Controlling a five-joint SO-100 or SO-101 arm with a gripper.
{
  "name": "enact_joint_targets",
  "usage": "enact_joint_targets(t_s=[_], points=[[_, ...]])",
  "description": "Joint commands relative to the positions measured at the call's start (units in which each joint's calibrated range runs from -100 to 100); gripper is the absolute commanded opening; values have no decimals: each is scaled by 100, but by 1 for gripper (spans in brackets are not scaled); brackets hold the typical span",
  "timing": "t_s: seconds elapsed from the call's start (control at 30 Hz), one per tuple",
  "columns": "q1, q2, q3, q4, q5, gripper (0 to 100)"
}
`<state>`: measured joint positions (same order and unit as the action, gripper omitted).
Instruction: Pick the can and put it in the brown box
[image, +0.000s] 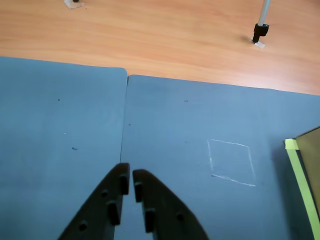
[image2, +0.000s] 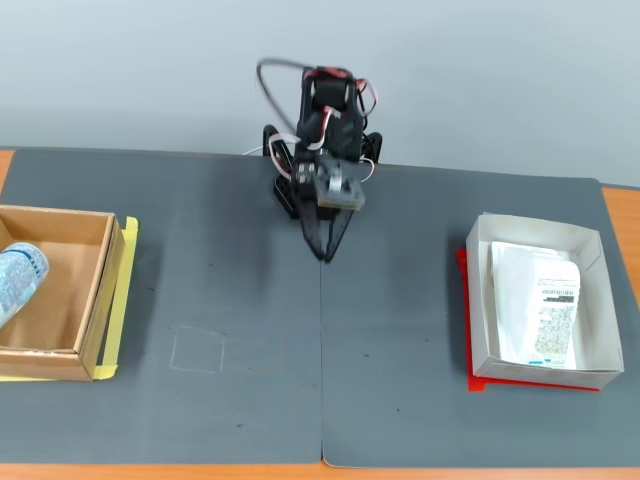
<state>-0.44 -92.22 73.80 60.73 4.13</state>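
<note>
Beneath me lies the wide dark grey mat (image2: 400, 330), made of two sheets joined along a seam, spread over the orange wooden table (image: 175, 40). At the left edge of the fixed view sits the shallow square brown cardboard box (image2: 95, 290), edged with yellow tape (image2: 118, 300). At the right of that view stands a white paper box (image2: 590, 300) with a printed packet (image2: 540, 305) inside, resting on a red sheet (image2: 475, 380).

My black arm (image2: 325, 140) stands at the far middle of the mat, well apart from both boxes. The slim white drink can with light-blue speckled print (image2: 15, 280) lies tilted inside the brown box, against its left side and partly cut off by the picture's edge.

My gripper (image: 131, 177) hangs over the seam with its jaws nearly together, only a thin gap between them, holding nothing. A faint chalk square (image: 230, 162) marks the mat nearby.
</note>
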Motion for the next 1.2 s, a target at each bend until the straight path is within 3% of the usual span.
enact_joint_targets(t_s=[0.0,0.27,0.57,1.17], points=[[-86,-693,846,-62,-27,1],[-86,-735,1824,16,-251,1],[-167,-744,1869,1377,-434,1],[-159,-710,1824,1369,-444,1]])
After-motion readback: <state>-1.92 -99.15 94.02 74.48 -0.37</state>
